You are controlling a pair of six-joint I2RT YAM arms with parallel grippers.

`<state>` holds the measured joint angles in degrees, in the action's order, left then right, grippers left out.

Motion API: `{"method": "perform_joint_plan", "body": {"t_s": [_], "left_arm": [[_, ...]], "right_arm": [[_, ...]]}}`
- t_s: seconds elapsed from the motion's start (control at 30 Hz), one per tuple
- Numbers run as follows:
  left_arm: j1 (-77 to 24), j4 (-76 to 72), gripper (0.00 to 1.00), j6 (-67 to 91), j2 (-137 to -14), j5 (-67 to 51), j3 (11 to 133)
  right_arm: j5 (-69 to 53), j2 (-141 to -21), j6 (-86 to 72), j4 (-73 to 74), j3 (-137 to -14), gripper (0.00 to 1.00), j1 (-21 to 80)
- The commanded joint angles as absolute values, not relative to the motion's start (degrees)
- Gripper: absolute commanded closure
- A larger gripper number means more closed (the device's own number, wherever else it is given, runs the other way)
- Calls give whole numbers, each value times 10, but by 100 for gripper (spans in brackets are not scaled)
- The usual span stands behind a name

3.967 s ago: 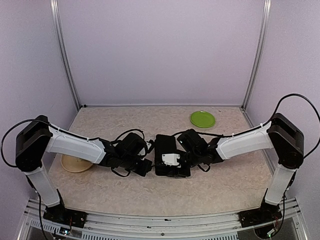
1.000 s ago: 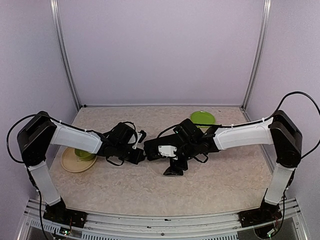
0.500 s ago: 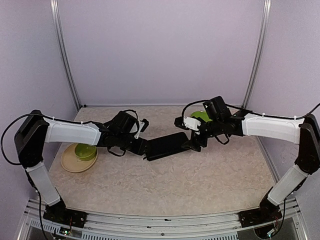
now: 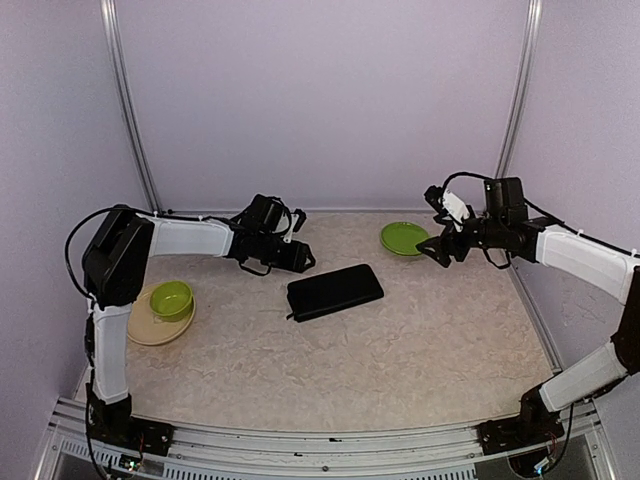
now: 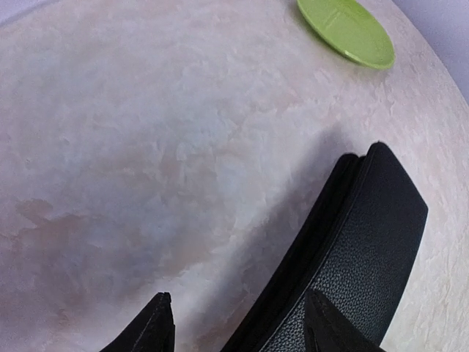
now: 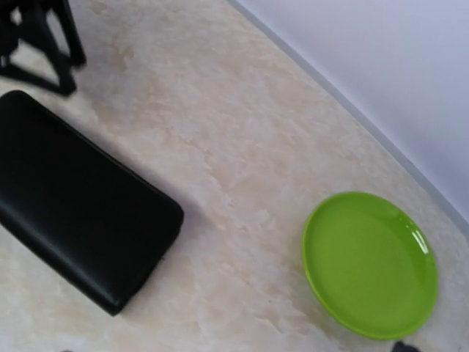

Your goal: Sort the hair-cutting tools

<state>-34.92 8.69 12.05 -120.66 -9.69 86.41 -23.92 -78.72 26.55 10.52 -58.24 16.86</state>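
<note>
No hair-cutting tools show in any view. A flat black case (image 4: pixel 335 290) lies shut on the table between the arms. My left gripper (image 4: pixel 300 257) hovers just behind the case's left end, open, with nothing between its fingertips (image 5: pixel 161 323); in the left wrist view the case (image 5: pixel 366 242) runs under the right tip. My right gripper (image 4: pixel 432 250) hangs beside the green plate (image 4: pixel 405 238), open and empty. The right wrist view looks down on the case (image 6: pixel 80 205) and the plate (image 6: pixel 370 264).
A green bowl (image 4: pixel 171 298) sits on a tan dish (image 4: pixel 150 325) at the left. The back wall and its metal posts stand close behind both grippers. The left gripper (image 6: pixel 44 44) shows in the right wrist view's top left corner.
Both grippers have let go of the black case and drawn back, the left toward the back, the right far to the right by the green plate. The case now lies flat.
</note>
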Motion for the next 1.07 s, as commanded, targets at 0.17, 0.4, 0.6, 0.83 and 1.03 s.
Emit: {"method": "perform_joint_plan", "body": {"t_s": [0.17,0.4,0.6,0.83,1.03], "left_arm": [[-383,82,43,142,-1192,-210,802],[-442,104,44,133,-1158,-218,766],[-443,146,44,121,-1061,-110,743],[-381,158,41,98,-885,26,741],[-311,127,38,86,-803,44,726]], "right_arm": [[-233,-764,244,82,-571,6,146],[-183,-736,183,35,-551,0,110],[-130,-716,126,40,-590,0,92],[-103,-694,104,87,-673,0,92],[-115,-674,123,88,-664,0,92]]}}
